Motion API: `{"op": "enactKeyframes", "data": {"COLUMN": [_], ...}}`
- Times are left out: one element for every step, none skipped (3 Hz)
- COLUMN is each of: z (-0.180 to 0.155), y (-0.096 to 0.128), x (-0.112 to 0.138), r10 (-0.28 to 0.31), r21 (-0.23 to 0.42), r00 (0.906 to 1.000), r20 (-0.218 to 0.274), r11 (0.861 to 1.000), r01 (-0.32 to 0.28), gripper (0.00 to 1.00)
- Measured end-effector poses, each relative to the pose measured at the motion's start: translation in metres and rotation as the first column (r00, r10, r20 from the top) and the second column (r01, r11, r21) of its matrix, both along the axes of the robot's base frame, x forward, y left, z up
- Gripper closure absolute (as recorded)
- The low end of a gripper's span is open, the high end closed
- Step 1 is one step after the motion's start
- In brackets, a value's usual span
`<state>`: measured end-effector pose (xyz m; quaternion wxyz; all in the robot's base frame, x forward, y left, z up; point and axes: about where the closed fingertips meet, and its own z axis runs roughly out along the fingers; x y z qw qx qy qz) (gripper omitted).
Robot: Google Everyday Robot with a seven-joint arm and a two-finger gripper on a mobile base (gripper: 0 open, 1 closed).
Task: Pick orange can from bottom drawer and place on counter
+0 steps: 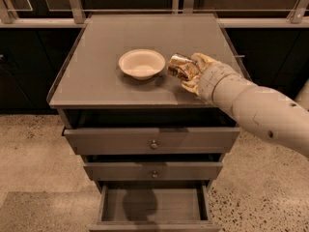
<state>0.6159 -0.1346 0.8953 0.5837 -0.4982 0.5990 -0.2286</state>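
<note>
Jaws release 1 orange can point(179, 65) beside 1 bowl point(142, 63) on counter point(96, 83); 3 drawers point(152, 141) below.

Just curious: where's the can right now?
In the camera view, the can is being released by the hand over the right of the counter, beside the bowl.

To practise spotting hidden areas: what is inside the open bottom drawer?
In the bottom drawer, only grey floor and a shadow show; its rear, under the drawer above, is hidden. The gripper is releasing the orange can over the counter.
</note>
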Motion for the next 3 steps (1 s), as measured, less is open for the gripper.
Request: {"op": "enactKeyframes", "data": {"z": [0.0000,0.0000,0.0001], "y": [0.0000,0.0000,0.0000], "x": [0.0000,0.0000,0.0000], "r10": [0.000,0.000,0.000], "r21": [0.000,0.000,0.000], "r00": [1.0000,1.0000,1.0000], "r20": [0.000,0.000,0.000], "r11": [1.000,1.000,1.000], "r01": [0.000,0.000,0.000], "gripper": [0.13,0.00,0.00]}}
